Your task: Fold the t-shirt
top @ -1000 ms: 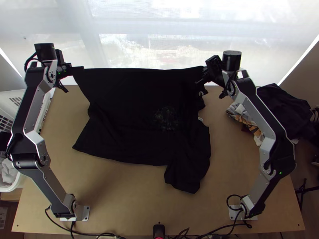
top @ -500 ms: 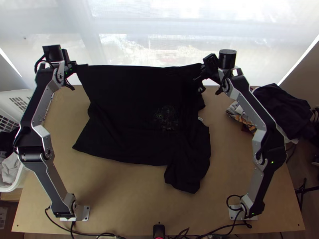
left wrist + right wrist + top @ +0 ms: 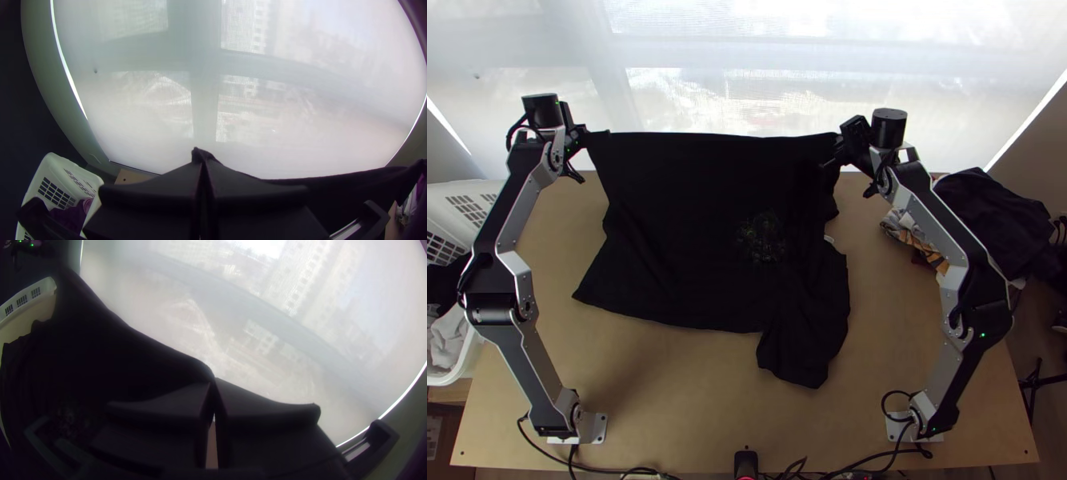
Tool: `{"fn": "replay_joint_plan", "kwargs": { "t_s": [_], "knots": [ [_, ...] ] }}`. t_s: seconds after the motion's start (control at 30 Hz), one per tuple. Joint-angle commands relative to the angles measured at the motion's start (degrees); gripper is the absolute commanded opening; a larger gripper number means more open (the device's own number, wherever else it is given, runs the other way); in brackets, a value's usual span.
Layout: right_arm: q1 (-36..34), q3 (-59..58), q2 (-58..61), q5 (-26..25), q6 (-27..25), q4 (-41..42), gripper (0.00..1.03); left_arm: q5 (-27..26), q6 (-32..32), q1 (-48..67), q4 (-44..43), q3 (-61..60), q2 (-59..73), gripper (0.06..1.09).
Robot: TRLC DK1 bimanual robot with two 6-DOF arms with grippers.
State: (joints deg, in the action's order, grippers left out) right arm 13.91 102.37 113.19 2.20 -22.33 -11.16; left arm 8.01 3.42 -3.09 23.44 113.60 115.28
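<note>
Flat-fingered black left gripper (image 3: pixel 203 165) and matching right gripper (image 3: pixel 213 386) both pinch the black cloth t-shirt (image 3: pixel 683 216), so I'd move them together, edge taut

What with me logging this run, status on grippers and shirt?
Left gripper, right gripper shut on t-shirt, far edge raised. Rest rumpled on table. Clothes pile lies clear.

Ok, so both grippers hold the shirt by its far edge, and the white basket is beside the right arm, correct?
Not the basket: the top view shows the white basket beside the left arm. The rest is right: left gripper and right gripper hold the shirt by its far edge.
</note>
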Motion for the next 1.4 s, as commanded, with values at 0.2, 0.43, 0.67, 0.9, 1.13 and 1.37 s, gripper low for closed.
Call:
{"fn": "replay_joint_plan", "kwargs": {
  "t_s": [0.2,0.43,0.67,0.9,1.13,1.37],
  "knots": [
    [1.82,-15.27,-10.88,0.00,0.18,1.84,0.03,0.08,0.27,1.42,-2.35,-11.12,-7.71,0.09],
    [2.88,-23.79,-15.98,0.00,0.18,4.04,0.03,0.08,-0.26,1.42,-4.11,-17.98,-11.13,0.09],
    [3.75,-30.12,-19.49,0.00,0.27,4.48,0.03,-0.01,-0.34,1.42,-6.83,-26.24,-15.00,0.09],
    [5.16,-34.95,-21.25,0.09,0.27,4.57,0.03,-0.01,0.18,1.42,-8.94,-33.27,-18.08,0.09],
    [6.57,-39.17,-22.66,0.09,0.44,4.48,0.03,-0.01,0.45,1.42,-9.73,-38.72,-20.19,0.09],
    [7.27,-42.69,-23.45,0.00,0.35,4.48,0.03,-0.10,0.62,1.77,-11.93,-46.10,-23.09,0.09]
  ]
}}
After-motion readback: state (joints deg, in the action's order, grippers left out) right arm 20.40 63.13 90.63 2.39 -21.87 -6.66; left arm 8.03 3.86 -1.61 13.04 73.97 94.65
